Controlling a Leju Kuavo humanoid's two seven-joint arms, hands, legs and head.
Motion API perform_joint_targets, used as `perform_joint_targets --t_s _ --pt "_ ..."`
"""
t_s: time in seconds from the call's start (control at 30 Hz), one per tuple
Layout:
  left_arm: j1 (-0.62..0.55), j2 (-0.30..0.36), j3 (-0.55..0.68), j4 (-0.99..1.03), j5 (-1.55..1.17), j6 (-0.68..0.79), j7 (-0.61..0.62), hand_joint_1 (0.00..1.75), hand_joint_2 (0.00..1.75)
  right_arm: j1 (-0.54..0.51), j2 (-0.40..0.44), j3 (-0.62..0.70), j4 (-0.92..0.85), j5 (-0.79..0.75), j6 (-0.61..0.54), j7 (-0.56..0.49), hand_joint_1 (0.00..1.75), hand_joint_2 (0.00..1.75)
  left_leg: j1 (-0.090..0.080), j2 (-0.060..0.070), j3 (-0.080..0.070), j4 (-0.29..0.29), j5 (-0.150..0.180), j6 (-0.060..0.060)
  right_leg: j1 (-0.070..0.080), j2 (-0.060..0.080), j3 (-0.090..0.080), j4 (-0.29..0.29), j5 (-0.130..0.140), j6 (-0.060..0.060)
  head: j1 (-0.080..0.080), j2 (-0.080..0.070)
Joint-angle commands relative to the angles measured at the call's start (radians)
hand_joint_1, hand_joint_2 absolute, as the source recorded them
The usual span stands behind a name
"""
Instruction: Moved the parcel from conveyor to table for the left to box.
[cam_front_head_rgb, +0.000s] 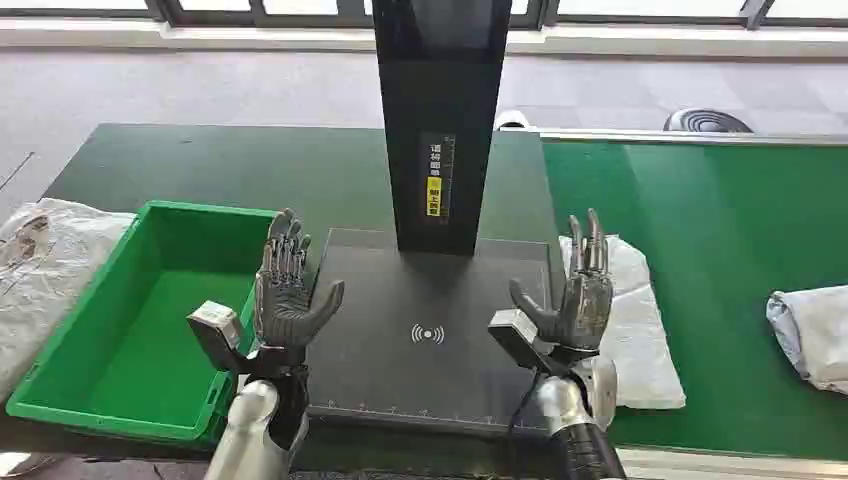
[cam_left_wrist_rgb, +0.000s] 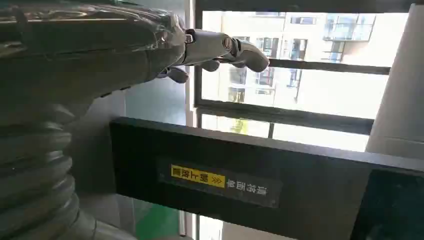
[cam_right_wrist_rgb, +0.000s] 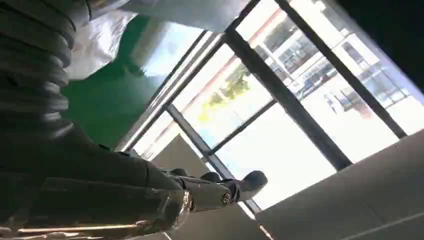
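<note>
Both hands up and empty, fingers spread: left hand (cam_front_head_rgb: 288, 290) by the green box (cam_front_head_rgb: 85, 330), right hand (cam_front_head_rgb: 578, 295) just beside the parcel (cam_front_head_rgb: 640, 330), which lies on the conveyor (cam_front_head_rgb: 730, 230) at its edge. Nothing moved yet; open room over the black plate (cam_front_head_rgb: 430, 340)

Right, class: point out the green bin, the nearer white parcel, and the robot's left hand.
green bin (cam_front_head_rgb: 120, 350), head view, bare floor inside.
white parcel (cam_front_head_rgb: 640, 330), head view, middle of bag.
left hand (cam_front_head_rgb: 285, 300), head view, palm.
</note>
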Motion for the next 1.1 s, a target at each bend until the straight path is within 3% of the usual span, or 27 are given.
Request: perform_joint_targets --t_s 0.03,0.37,0.43,0.63,0.7,0.83,1.1 --pt "0.084 -0.054 0.03 -0.011 0.007 -0.003 0.002 0.0 1.75 -0.068 -0.015 -0.36 0.132 0.065 0.003 -0.016 0.0 1.75 0.0 0.001 0.004 -0.003 0.0 0.001 0.0 0.001 0.004 -0.004 0.001 0.0 0.0 0.0" --pt "0.084 -0.054 0.03 -0.011 0.007 -0.003 0.002 0.0 1.75 -0.068 -0.015 -0.36 0.132 0.065 0.003 -0.016 0.0 1.75 0.0 0.003 0.003 -0.002 0.0 0.001 0.001 0.002 0.002 -0.003 0.001 0.0 0.0 0.0" --pt "0.095 -0.057 0.04 -0.028 0.01 0.0 0.002 0.0 1.75 -0.079 0.0 -0.439 0.132 0.157 0.003 -0.016 0.0 1.75 0.0 0.003 0.003 -0.003 0.0 0.001 0.001 0.002 0.003 -0.003 0.001 0.001 0.0 0.0" --pt "0.104 -0.055 0.051 -0.032 0.011 0.0 0.002 0.0 1.75 -0.105 -0.023 -0.487 0.178 0.146 0.003 -0.014 0.0 1.75 0.0 0.004 0.003 -0.003 0.0 0.001 0.001 0.003 0.003 -0.003 0.001 0.001 0.0 0.0" --pt "0.106 -0.052 0.053 -0.036 0.011 0.001 0.002 0.0 1.75 -0.145 -0.041 -0.545 0.254 0.123 0.003 -0.008 0.0 1.75 0.0 0.002 0.003 -0.002 0.0 0.001 0.0 0.002 0.002 -0.002 0.0 0.001 0.0 0.0" --pt "0.103 -0.049 0.057 -0.041 0.014 0.005 0.002 0.0 1.75 -0.212 -0.106 -0.527 0.464 0.027 0.01 0.025 0.0 1.75 0.0 0.005 0.004 -0.003 0.0 0.001 0.001 0.004 0.004 -0.004 0.002 0.001 0.0 0.0" --pt "0.101 -0.047 0.053 -0.037 0.009 -0.004 0.002 0.0 1.75 -0.22 -0.126 -0.505 0.514 0.01 0.019 0.049 0.0 1.75 0.0 0.003 0.003 -0.002 0.0 0.0 0.0 0.002 0.002 -0.002 0.0 0.0 0.0 0.0"
